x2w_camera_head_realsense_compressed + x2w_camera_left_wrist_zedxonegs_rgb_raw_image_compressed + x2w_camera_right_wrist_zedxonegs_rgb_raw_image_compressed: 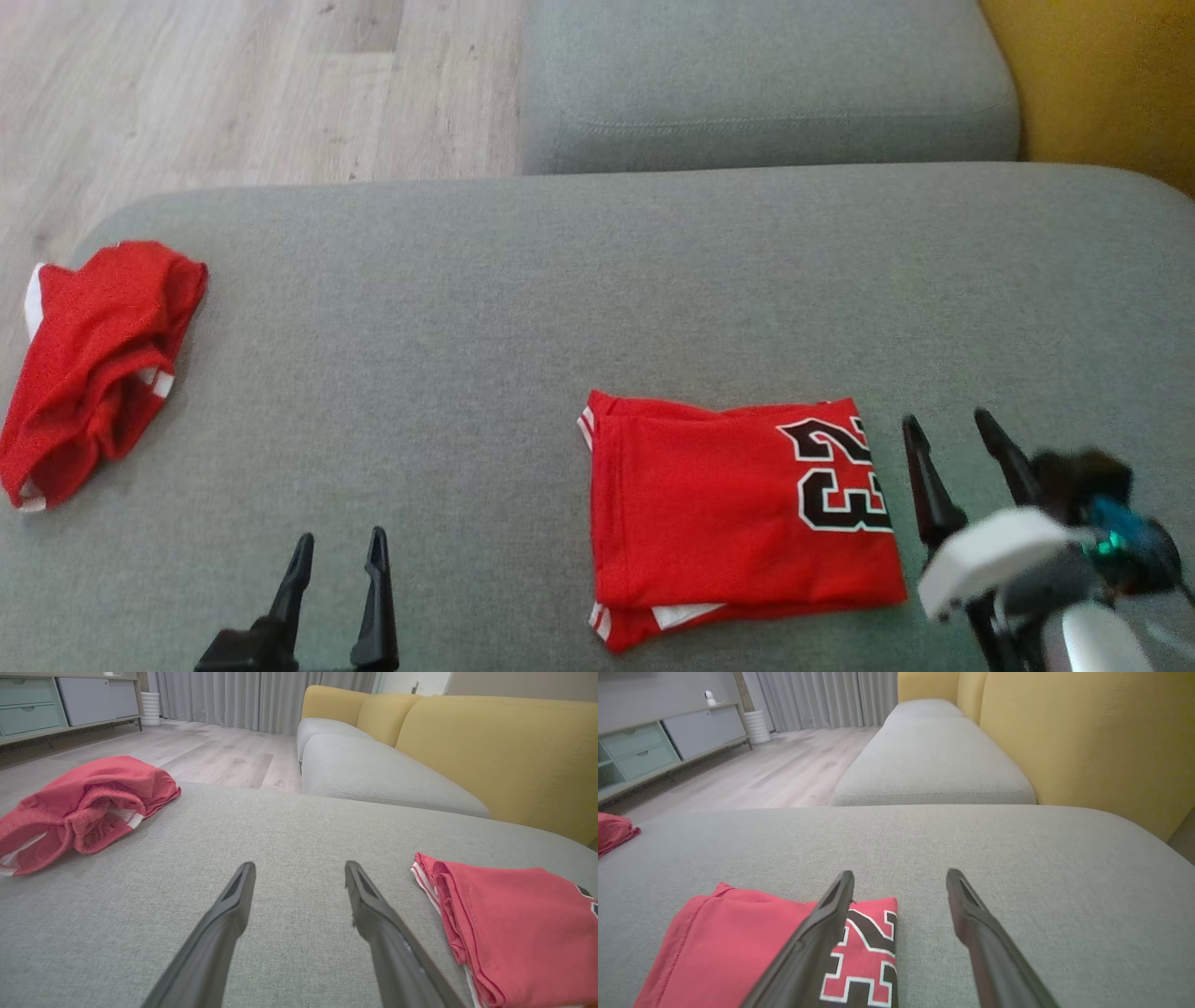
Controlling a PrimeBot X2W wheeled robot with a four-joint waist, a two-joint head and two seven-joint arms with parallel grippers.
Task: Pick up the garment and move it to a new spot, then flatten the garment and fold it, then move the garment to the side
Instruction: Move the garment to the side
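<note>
A folded red jersey garment (738, 509) with a black and white number lies flat on the grey cushion (560, 308), right of centre; it also shows as the garment (514, 924) and the garment (738, 952). My right gripper (948, 425) hovers open just right of its numbered edge, nothing between the fingers. In the right wrist view the right gripper (900, 879) has its left finger over the number. My left gripper (338, 546) stands open and empty near the front edge, left of the garment; the left gripper (299, 870) points across bare cushion.
A second, crumpled red garment (89, 364) lies at the cushion's left edge, seen too as the crumpled garment (79, 807). Beyond are another grey seat cushion (766, 84), yellow sofa backs (490, 751), wooden floor (233, 84) and a cabinet (654, 746).
</note>
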